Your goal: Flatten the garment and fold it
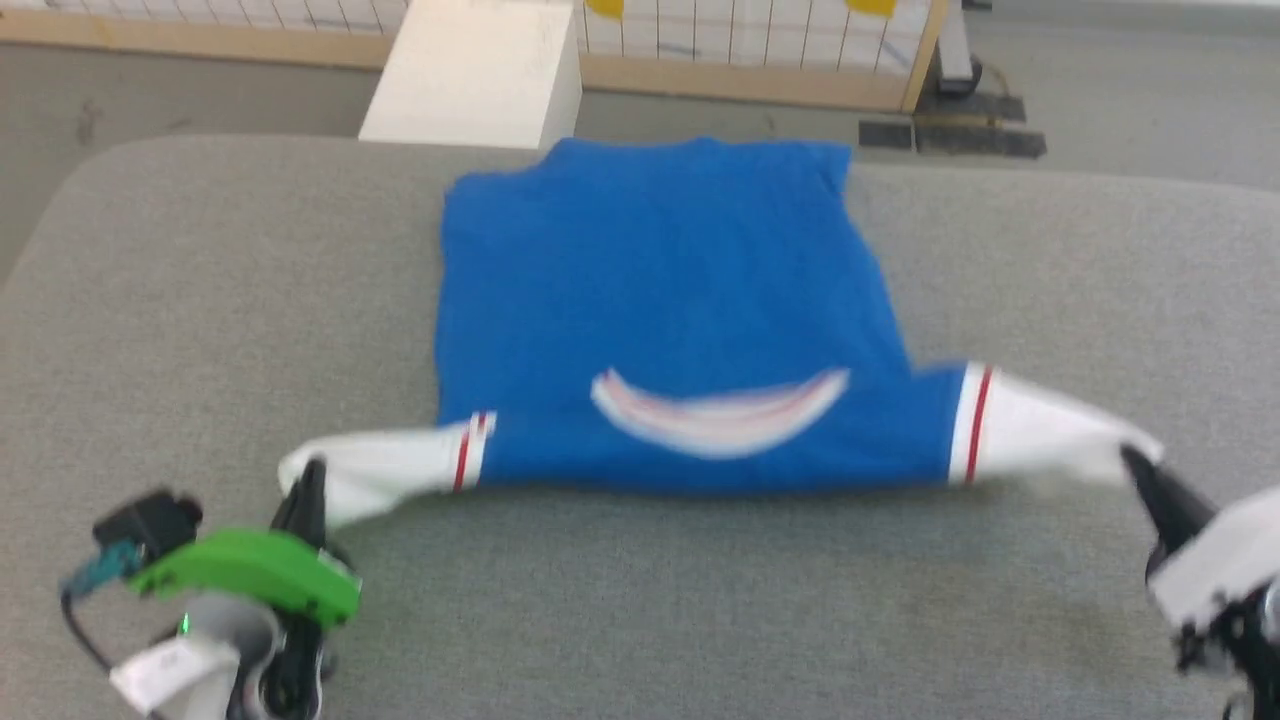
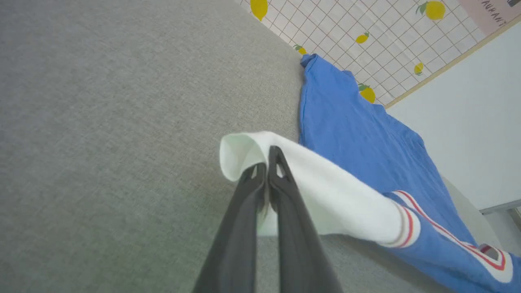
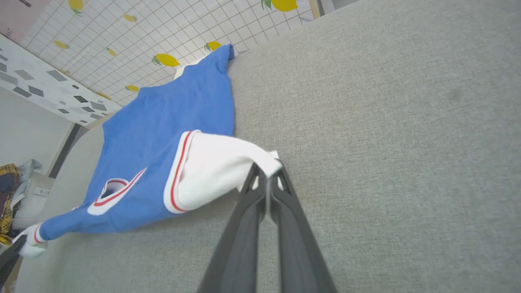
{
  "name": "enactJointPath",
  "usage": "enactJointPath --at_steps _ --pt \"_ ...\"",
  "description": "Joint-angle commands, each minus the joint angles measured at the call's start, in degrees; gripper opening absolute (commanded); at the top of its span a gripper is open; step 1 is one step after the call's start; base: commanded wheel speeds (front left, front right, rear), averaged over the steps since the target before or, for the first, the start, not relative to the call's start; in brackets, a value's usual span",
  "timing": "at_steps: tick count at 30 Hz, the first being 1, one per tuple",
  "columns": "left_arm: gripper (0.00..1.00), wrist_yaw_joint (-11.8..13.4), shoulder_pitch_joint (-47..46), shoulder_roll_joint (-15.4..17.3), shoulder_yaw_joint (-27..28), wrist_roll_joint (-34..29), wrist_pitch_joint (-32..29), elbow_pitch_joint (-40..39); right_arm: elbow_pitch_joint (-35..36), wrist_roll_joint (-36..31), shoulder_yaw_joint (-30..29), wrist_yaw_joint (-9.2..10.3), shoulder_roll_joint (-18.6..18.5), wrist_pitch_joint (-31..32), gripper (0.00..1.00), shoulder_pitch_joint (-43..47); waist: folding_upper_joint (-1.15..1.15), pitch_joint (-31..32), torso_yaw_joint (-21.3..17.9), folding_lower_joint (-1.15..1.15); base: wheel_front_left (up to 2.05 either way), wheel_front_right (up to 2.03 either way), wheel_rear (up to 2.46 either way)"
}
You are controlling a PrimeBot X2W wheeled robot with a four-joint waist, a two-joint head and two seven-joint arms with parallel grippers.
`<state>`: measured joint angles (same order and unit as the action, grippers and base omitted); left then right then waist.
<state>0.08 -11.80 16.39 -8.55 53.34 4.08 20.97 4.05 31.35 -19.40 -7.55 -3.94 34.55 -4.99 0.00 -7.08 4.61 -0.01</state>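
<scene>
Nearest, the left gripper [image 1: 312,478] and right gripper [image 1: 1135,462] were each pinched tight on a white sleeve of the garment [image 1: 660,270] — pulled wide. Farther off, its blue body was spread on the grey table [image 1: 180,300]; flattening seemed in hand, and the sleeves should next be laid flat.

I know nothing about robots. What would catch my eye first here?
A bright blue shirt lies spread on the middle of a grey fabric surface. The left fingers pinch one white sleeve at lower left, and the right fingers pinch the other sleeve at lower right.
</scene>
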Motion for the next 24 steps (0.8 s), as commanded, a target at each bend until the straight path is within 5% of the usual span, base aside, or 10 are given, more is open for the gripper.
enactJointPath --at_steps 1,7,12,20,21,22,24 --pt "0.0 1.7 2.9 0.8 0.5 0.2 -0.3 -1.4 1.0 -0.3 -0.1 0.06 0.5 0.5 0.0 2.5 0.0 2.1 -0.2 0.01 0.0 0.0 0.0" --pt "0.0 7.8 11.3 3.9 -0.1 -1.3 -5.2 -5.6 4.5 -3.5 2.5 0.06 0.6 4.6 0.0 10.9 0.0 2.6 -0.4 0.01 0.0 0.0 0.0" --pt "0.0 12.4 12.9 6.8 -4.4 -7.2 -8.6 -6.4 5.6 -11.2 9.0 0.06 -2.9 10.6 0.0 13.1 0.0 2.2 -0.5 0.01 0.0 0.0 0.0" --pt "0.0 12.5 12.2 5.6 -6.1 -7.8 -8.7 -5.8 0.0 -18.6 14.3 0.06 -1.8 18.9 0.0 11.2 0.0 1.7 -0.3 0.01 0.0 0.0 0.0" --pt "0.0 12.3 12.3 5.5 -6.0 -7.7 -8.4 -6.1 -0.2 -18.8 14.6 0.06 -1.6 18.8 0.18 11.0 0.0 1.7 -0.3 0.01 0.0 0.0 0.0" --pt "0.0 11.9 12.3 5.3 -5.6 -7.3 -7.5 -6.7 -0.4 -18.5 14.5 0.06 -1.2 18.1 1.0 10.5 0.0 1.8 -0.2 0.01 0.0 0.0 0.0" --pt "0.0 11.2 12.3 5.2 -4.9 -6.9 -6.0 -7.4 0.4 -17.5 13.6 0.06 -0.8 16.5 1.0 9.7 0.0 1.9 -0.2 0.01 0.0 0.0 0.0"
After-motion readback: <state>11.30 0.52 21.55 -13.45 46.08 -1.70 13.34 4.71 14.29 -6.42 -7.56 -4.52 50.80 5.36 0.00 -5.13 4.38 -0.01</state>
